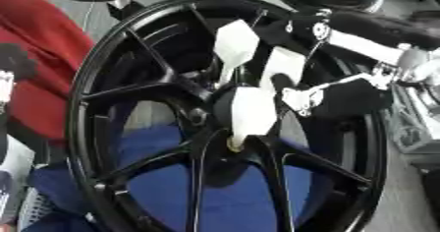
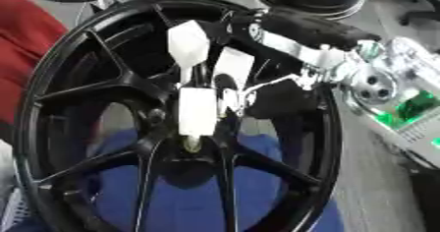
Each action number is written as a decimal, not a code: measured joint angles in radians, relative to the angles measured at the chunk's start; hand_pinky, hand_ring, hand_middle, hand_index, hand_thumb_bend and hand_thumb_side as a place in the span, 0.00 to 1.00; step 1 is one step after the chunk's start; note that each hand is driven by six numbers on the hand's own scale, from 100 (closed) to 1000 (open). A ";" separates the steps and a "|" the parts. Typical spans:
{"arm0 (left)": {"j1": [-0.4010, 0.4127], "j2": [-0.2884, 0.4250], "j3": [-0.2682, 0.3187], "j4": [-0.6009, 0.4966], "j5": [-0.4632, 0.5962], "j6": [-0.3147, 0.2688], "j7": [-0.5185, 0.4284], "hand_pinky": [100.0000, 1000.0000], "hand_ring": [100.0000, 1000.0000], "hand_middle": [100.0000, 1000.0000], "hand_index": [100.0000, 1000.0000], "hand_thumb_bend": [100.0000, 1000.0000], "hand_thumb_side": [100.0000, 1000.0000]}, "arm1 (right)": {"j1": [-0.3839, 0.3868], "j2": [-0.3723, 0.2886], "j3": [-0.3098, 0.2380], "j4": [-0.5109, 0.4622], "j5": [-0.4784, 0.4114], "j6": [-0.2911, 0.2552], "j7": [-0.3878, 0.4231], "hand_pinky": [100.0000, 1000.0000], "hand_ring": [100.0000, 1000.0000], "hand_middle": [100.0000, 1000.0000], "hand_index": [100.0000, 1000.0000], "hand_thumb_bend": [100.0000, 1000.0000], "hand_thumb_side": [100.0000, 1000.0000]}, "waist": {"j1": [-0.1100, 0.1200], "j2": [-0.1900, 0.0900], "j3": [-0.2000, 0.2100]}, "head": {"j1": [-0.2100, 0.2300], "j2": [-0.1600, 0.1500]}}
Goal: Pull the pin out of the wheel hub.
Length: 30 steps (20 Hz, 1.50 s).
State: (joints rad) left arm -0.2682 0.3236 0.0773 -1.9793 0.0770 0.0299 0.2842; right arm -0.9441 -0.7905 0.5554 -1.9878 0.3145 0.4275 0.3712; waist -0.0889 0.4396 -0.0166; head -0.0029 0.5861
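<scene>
Right arm comes in from the upper right, black forearm with white panels and a silver wrist joint, angled down toward the scene's centre. Right hand (image 1: 258, 96) is there: pale finger segments, one pointing down, others raised up-left, thumb side black. Whether the fingers pinch anything can't be told. Left arm and hand only partly visible, at the left edge.
</scene>
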 measured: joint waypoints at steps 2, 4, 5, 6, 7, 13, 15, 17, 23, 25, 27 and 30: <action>0.000 0.000 0.000 0.000 0.000 0.000 0.000 0.63 0.60 0.53 0.63 0.35 0.53 | 0.004 0.000 -0.004 0.000 0.001 -0.007 -0.032 0.91 0.92 0.82 0.92 0.00 0.24 | 0.001 0.004 -0.002 | -0.002 0.000; 0.001 0.000 0.000 0.000 0.000 0.000 -0.001 0.63 0.60 0.53 0.63 0.35 0.53 | 0.005 0.001 -0.004 0.000 0.003 -0.008 -0.054 0.91 0.92 0.82 0.92 0.00 0.28 | 0.001 0.006 -0.003 | -0.005 0.000; 0.001 0.000 0.000 0.000 0.000 0.000 -0.002 0.63 0.60 0.53 0.63 0.34 0.53 | 0.007 0.001 -0.004 0.000 0.005 -0.007 -0.061 0.91 0.93 0.82 0.92 0.00 0.28 | 0.001 0.006 -0.004 | -0.007 0.000; 0.001 0.000 0.000 0.000 0.000 0.000 -0.003 0.63 0.60 0.53 0.63 0.34 0.53 | 0.010 0.002 -0.004 0.000 0.007 -0.006 -0.066 0.91 0.93 0.82 0.92 0.00 0.28 | 0.001 0.007 -0.006 | -0.008 0.000; 0.001 0.000 0.000 0.000 0.000 0.000 -0.003 0.63 0.60 0.53 0.63 0.34 0.53 | 0.012 0.002 -0.004 0.000 0.009 -0.004 -0.070 0.91 0.93 0.82 0.92 0.00 0.28 | 0.001 0.007 -0.007 | -0.009 0.000; 0.001 0.000 -0.001 0.000 0.000 0.000 -0.004 0.63 0.60 0.53 0.63 0.34 0.53 | 0.028 0.002 -0.004 0.000 0.011 0.010 -0.079 0.91 0.92 0.81 0.92 0.00 0.40 | 0.001 0.008 -0.009 | -0.008 0.000; 0.001 -0.001 -0.001 0.000 0.000 0.000 -0.005 0.63 0.60 0.53 0.63 0.34 0.53 | 0.032 0.002 -0.001 0.000 0.010 0.017 -0.074 0.91 0.91 0.80 0.92 0.00 0.48 | 0.001 0.009 -0.009 | -0.008 0.000; 0.001 -0.001 -0.003 0.000 0.000 0.000 -0.005 0.63 0.60 0.53 0.63 0.34 0.53 | 0.037 0.003 0.000 0.000 0.008 0.019 -0.066 0.90 0.90 0.78 0.92 0.00 0.54 | 0.001 0.010 -0.008 | -0.008 0.000; 0.001 -0.002 -0.006 0.000 0.000 0.002 -0.007 0.63 0.60 0.53 0.63 0.33 0.54 | 0.044 0.004 0.003 0.000 -0.012 0.027 -0.044 0.90 0.88 0.76 0.92 0.00 0.66 | 0.000 0.012 -0.007 | -0.008 0.000; 0.002 -0.006 -0.006 0.000 0.000 0.002 -0.007 0.63 0.60 0.53 0.63 0.33 0.54 | 0.048 0.004 0.003 0.000 -0.019 0.032 -0.041 0.89 0.88 0.75 0.93 0.00 0.67 | -0.001 0.014 -0.006 | -0.008 0.000; 0.002 -0.008 -0.006 0.000 0.000 0.002 -0.007 0.63 0.60 0.53 0.63 0.33 0.54 | 0.049 0.005 0.003 0.000 -0.026 0.037 -0.039 0.89 0.88 0.75 0.93 0.00 0.68 | -0.002 0.017 -0.004 | -0.008 0.000; 0.003 -0.008 -0.006 0.000 0.000 0.002 -0.008 0.63 0.60 0.53 0.63 0.33 0.54 | 0.057 0.006 0.003 0.000 -0.033 0.046 -0.037 0.89 0.88 0.75 0.94 0.00 0.68 | -0.003 0.018 -0.003 | -0.008 -0.001</action>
State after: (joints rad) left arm -0.2656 0.3153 0.0713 -1.9793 0.0768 0.0322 0.2766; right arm -0.8874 -0.7841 0.5583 -1.9878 0.2812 0.4732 0.3337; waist -0.0918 0.4577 -0.0197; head -0.0112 0.5856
